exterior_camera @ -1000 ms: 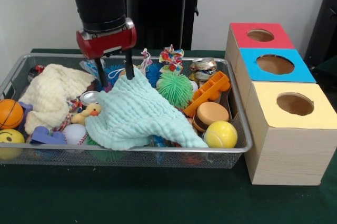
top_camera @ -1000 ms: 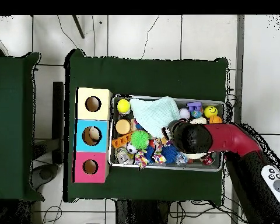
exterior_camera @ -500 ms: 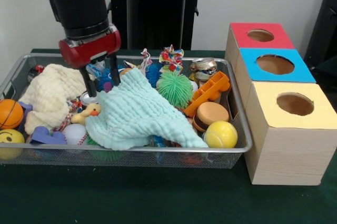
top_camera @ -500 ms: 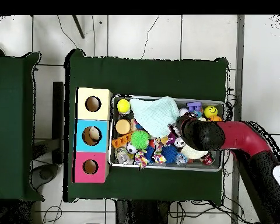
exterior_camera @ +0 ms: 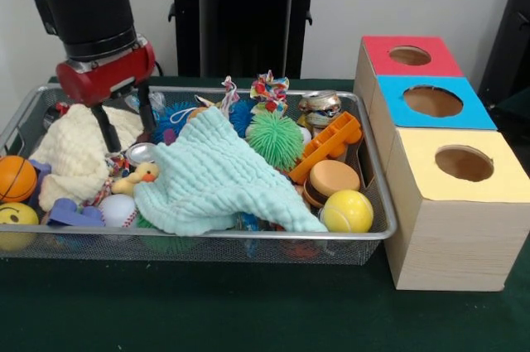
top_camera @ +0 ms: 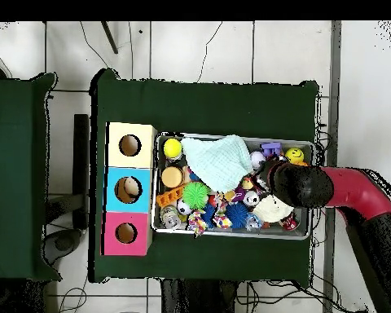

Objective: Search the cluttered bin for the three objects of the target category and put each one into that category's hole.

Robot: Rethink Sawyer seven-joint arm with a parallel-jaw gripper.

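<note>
**Gripper over the cream cloth, nothing held**

The gripper (exterior_camera: pixel 124 124) hangs above the left part of the bin (exterior_camera: pixel 364 236), its two dark fingers (exterior_camera: pixel 106 130) parted and empty, tips just over the cream cloth (exterior_camera: pixel 79 149) and beside a small silver can (exterior_camera: pixel 141 152). The target category is not named, so which three things count is a guess. The two cloths look like one likely set, and the mint cloth (exterior_camera: pixel 217 180) sprawls across the middle, draped over whatever lies below.

Either cloth should be light, limp and easy to pinch. I would take a raised fold or an edge, since a flat patch gives the fingers nothing to close on. A lifted cloth will trail and may drag neighbours such as the duck (exterior_camera: pixel 141 176) or the white ball (exterior_camera: pixel 117 209) with it. Feeding it into a hole of the boxes (exterior_camera: pixel 447 228) will need it bunched.

The balls, if they are the target, look smooth and apt to roll: the yellow ball (exterior_camera: pixel 347 211) sits by the bin's right front corner, the orange ball (exterior_camera: pixel 16 178) at the far left.

Much is concealed. The mint cloth covers the bin's centre. In the overhead view the arm (top_camera: pixel 345 191) blocks the cream cloth's end. The tangle at the back, around the green spiky ball (exterior_camera: pixel 275 138), is hard to sort out.
</note>
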